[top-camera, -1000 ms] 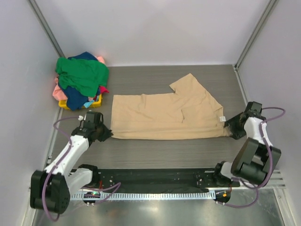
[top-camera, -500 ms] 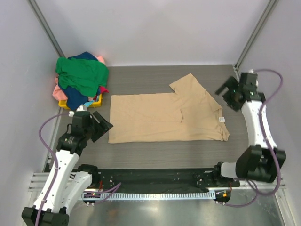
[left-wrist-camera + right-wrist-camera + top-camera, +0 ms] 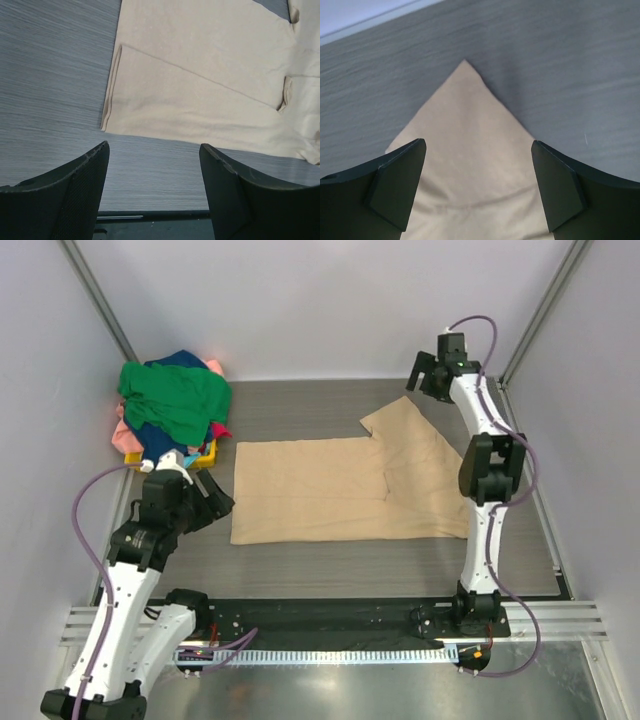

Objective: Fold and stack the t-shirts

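- a tan short-sleeved cloth t-shirt [image 3: 320, 502] lies flat near the middle of the grey wood-grain table [image 3: 300, 565], its long side running left to right
- its body is folded over on itself: in the left wrist view the edge of one layer runs slantwise across the cloth, and the left edge shows a doubled fold
- one sleeve sticks out toward the far wall as a pointed triangle, also flat on the table
- the left gripper [image 3: 152, 150] sits just off the near left corner of the tan shirt, fingers spread apart with nothing between them; it is released and clear of the cloth, and its tips do not touch the table
- the right gripper [image 3: 479, 145] is stretched out to the far side of the table, over the pointed sleeve, jaws wide and released, holding nothing; the sleeve tip shows in the gap between its two fingers
- in the far left corner a small yellow plastic basket [image 3: 205, 456] carries a heap of other shirts: a crumpled green t-shirt [image 3: 175, 395] on top, a navy blue t-shirt [image 3: 160, 445] under it, and a pink t-shirt [image 3: 121, 437] peeping out at the left side
- the heap is apart from the tan shirt, with the basket's corner near the shirt's far left corner
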Robot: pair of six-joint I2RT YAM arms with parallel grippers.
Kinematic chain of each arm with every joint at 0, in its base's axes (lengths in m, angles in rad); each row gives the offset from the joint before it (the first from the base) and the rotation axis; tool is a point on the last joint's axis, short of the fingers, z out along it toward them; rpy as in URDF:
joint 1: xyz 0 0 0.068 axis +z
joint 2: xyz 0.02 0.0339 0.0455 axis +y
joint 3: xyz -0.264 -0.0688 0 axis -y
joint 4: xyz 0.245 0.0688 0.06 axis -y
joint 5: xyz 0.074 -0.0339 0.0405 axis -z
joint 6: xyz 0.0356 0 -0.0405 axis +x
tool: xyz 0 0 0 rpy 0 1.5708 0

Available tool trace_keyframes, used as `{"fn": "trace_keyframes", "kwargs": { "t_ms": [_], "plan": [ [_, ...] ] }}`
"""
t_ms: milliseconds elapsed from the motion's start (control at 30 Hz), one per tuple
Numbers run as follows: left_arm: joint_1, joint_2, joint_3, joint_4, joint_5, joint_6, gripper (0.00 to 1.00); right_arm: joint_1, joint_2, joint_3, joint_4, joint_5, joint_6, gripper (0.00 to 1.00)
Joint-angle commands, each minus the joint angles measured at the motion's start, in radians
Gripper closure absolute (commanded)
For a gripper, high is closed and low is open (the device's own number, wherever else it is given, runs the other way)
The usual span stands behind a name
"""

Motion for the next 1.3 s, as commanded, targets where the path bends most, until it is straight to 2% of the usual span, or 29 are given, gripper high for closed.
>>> {"fn": "trace_keyframes", "kwargs": {
  "t_ms": [0, 200, 300, 600, 667, 767, 867, 933, 1067, 1100, 1167, 1267],
  "plan": [
    [0.0, -0.017, -0.003, 0.016, 0.006, 0.027, 0.27, 0.027, 0.128, 0.22, -0.024, 0.056, -0.078, 0.07],
    [0.0, -0.031, -0.009, 0.019, 0.006, 0.024, 0.27, 0.064, 0.329, 0.385, 0.034, 0.125, -0.098, 0.06],
    [-0.001, -0.025, -0.009, 0.019, 0.007, 0.024, 0.27, 0.07, 0.387, 0.391, 0.091, 0.199, -0.089, 0.05],
    [0.0, -0.011, -0.009, 0.017, 0.007, 0.024, 0.27, 0.088, 0.501, 0.444, 0.142, 0.197, -0.082, 0.08],
    [0.0, -0.011, -0.011, 0.017, 0.007, 0.024, 0.27, 0.091, 0.518, 0.45, 0.143, 0.19, -0.084, 0.12],
    [0.0, -0.011, -0.011, 0.017, 0.006, 0.023, 0.27, 0.091, 0.536, 0.45, 0.145, 0.179, -0.086, 0.23],
    [-0.001, -0.003, -0.011, 0.016, -0.022, 0.021, 0.27, 0.091, 0.542, 0.453, 0.148, 0.136, -0.081, 0.44],
    [-0.001, 0.009, -0.011, 0.014, -0.033, 0.018, 0.27, 0.091, 0.541, 0.448, 0.148, 0.113, -0.073, 0.54],
    [0.0, 0.044, -0.005, 0.011, -0.075, 0.005, 0.28, 0.09, 0.543, 0.445, 0.146, 0.061, -0.067, 0.83],
    [-0.001, 0.059, 0.0, 0.008, -0.085, 0.003, 0.3, 0.091, 0.538, 0.439, 0.145, 0.05, -0.067, 0.98],
    [0.0, 0.101, 0.014, 0.02, -0.096, -0.008, 0.32, 0.091, 0.509, 0.422, 0.146, 0.05, -0.061, 0.98],
    [-0.003, 0.182, 0.036, 0.098, -0.115, -0.035, 0.41, 0.091, 0.431, 0.363, 0.145, 0.055, -0.067, 0.98]
  ]
}}
